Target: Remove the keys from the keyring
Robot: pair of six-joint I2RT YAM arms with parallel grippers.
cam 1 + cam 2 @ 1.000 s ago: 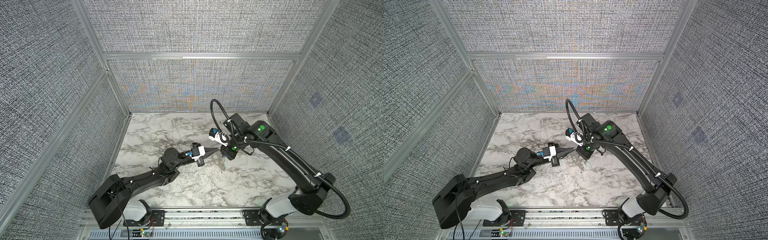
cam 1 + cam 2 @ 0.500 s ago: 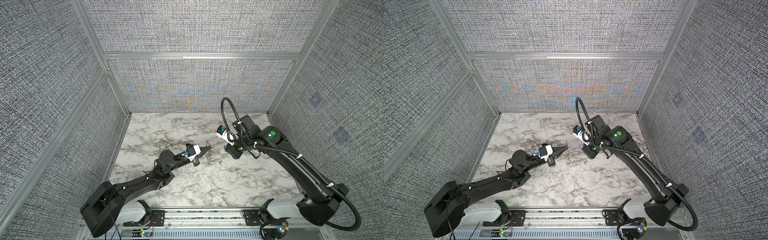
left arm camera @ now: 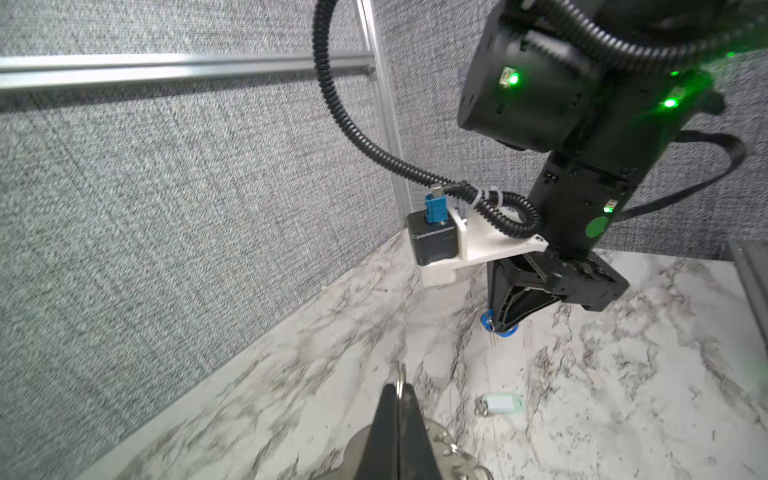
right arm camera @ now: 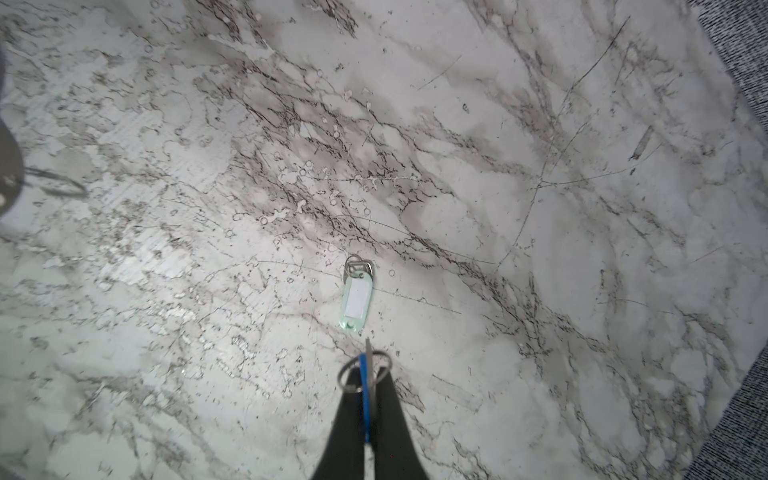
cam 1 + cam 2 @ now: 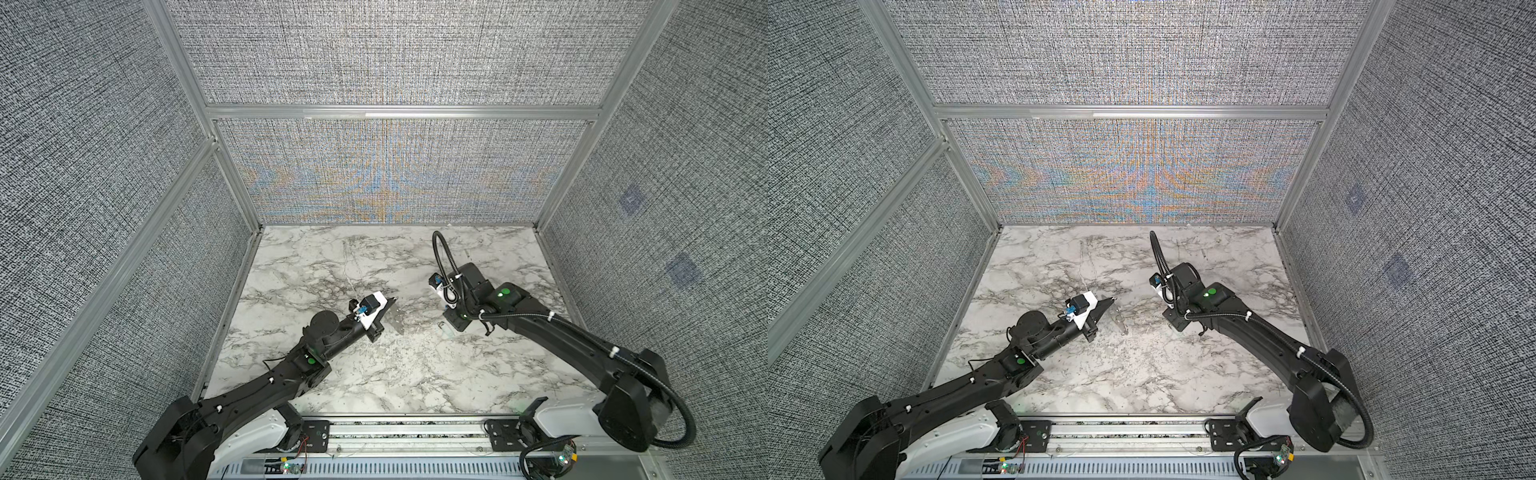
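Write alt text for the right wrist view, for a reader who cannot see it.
The right pincer, shut, grips a blue tag edge-on, a thin metal ring hanging at the fingertips, over a marble table. Just beyond it a pale green tag with a white label lies flat on the marble.

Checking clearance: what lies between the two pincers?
A pale green tag on the table, between left pincer and right pincer, in the left wrist view.

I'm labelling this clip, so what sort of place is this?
Probably a robot test cell: left arm and right arm on a rail, grey fabric walls in aluminium frames, a marble-look tabletop.
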